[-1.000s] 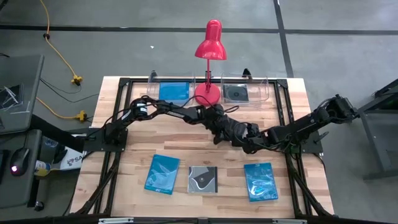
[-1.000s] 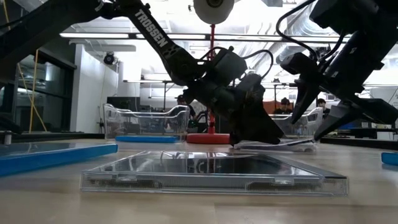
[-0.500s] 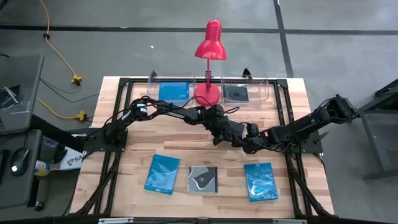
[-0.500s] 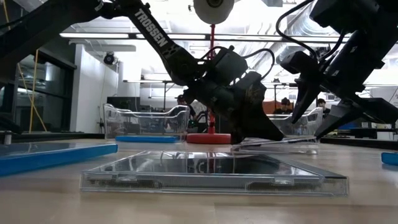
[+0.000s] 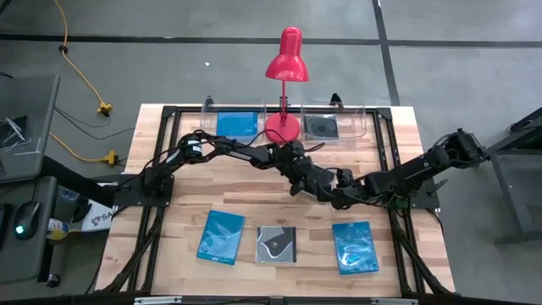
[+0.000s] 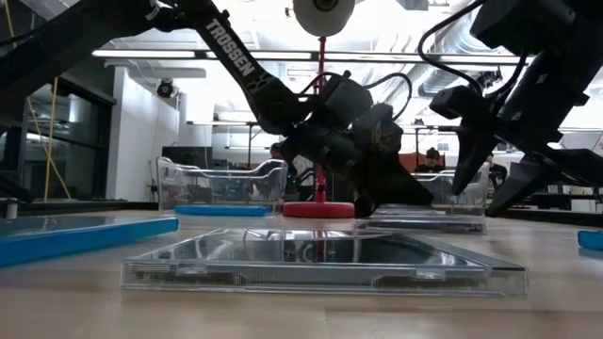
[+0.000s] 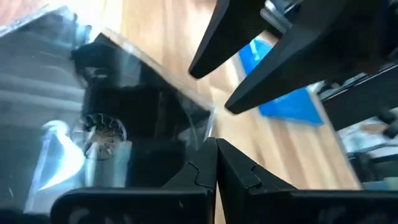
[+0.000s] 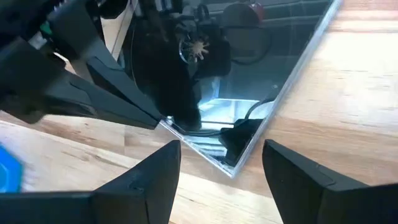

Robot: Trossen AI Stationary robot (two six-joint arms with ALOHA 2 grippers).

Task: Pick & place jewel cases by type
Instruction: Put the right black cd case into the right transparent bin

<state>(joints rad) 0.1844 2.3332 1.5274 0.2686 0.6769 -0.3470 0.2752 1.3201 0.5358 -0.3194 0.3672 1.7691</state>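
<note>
Left gripper (image 5: 310,190) at mid-table, fingers pressed together just above the near corner of a dark jewel case (image 7: 118,124); the left wrist view shows the two tips meeting right at that corner's edge, but nothing is pinched there. The case lies flat or nearly flat on the wood, between the two arms, just in front of the red lamp (image 5: 285,85). Right gripper (image 5: 345,196) sits just beside it with fingers spread and the case's edge between them, not yet gripped, facing the same corner from the opposite side (image 8: 211,162). Relation that matters: the case extends away from the left fingertips toward the back trays, and neither arm has it. The dark-case tray (image 5: 334,127) lies behind and to the right. Three more cases remain along the front edge (image 5: 277,244).
</note>
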